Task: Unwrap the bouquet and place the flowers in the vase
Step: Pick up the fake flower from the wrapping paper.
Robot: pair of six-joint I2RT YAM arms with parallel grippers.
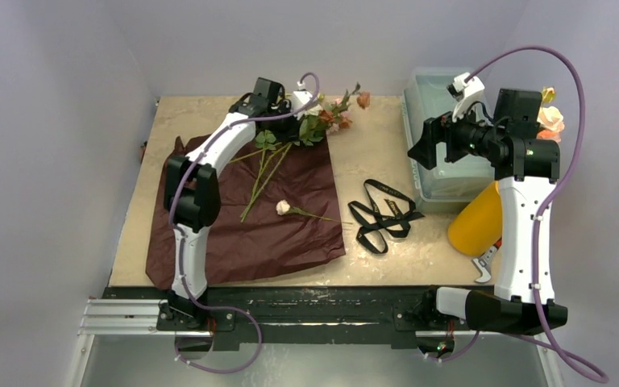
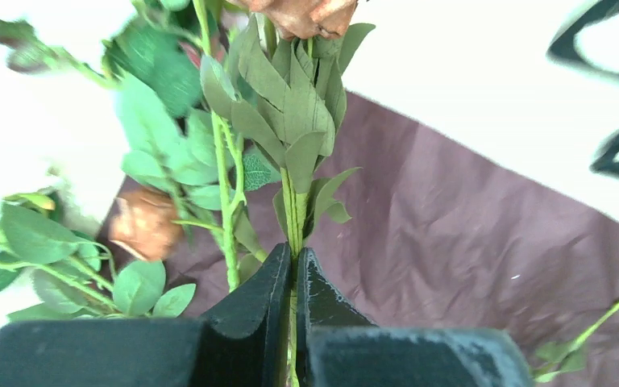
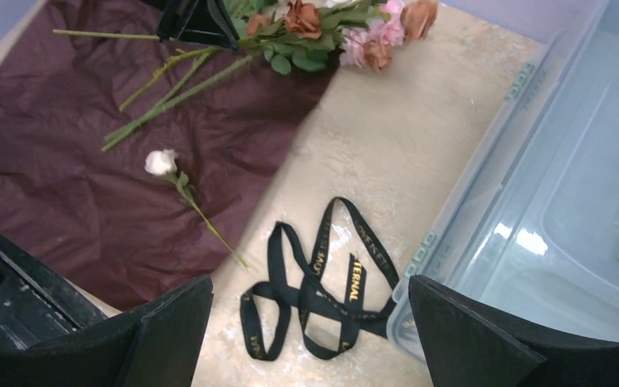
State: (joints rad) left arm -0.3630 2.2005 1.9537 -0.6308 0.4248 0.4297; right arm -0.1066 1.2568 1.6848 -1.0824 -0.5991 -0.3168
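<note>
While left jaws clench rose stem (image 2: 293, 214) over maroon paper (image 2: 467, 242), right jaws gape by clear box (image 3: 548, 185) — vase (image 1: 475, 222) mouth hidden.

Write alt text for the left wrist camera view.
The left arm's black fingers clamp one green flower stem above the maroon paper. More leafy flowers blur to the left; black ribbon loops at the right edge.
</note>
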